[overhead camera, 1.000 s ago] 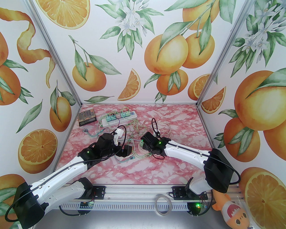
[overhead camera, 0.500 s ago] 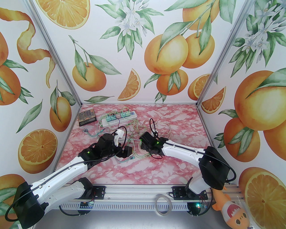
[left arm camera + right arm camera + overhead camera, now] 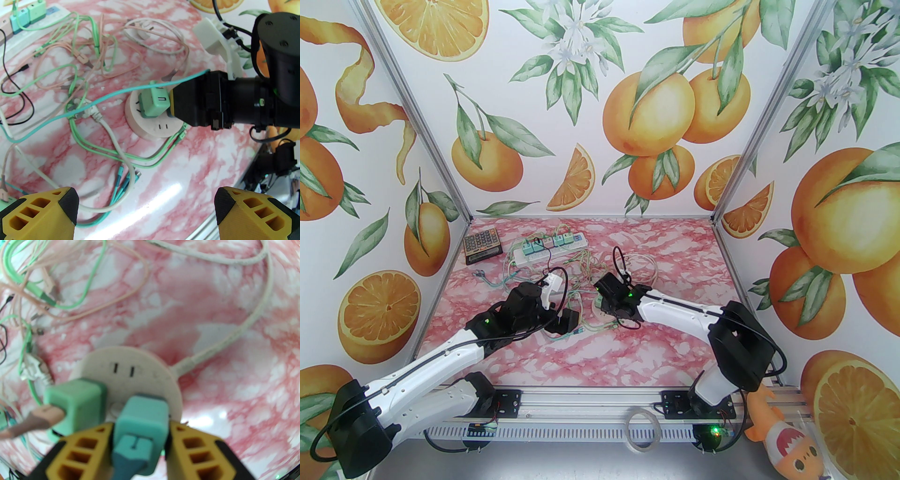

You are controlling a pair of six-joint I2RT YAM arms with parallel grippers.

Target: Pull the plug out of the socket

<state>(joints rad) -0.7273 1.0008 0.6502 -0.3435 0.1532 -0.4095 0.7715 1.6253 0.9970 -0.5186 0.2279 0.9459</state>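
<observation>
On round socket (image 3: pixel 145 361), R gripper (image 3: pixel 141 428) clamps teal plug (image 3: pixel 143 413); L gripper (image 3: pixel 146 196) spread wide nearby

Teal plug (image 3: pixel 140 425) on round white socket (image 3: pixel 145 361)

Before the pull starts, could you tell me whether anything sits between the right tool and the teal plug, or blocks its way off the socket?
Nothing visible does. The right tool flanks the teal plug directly, with its fingers against the plug's sides. The green plug stands close beside it on the socket, but not above it.
</observation>
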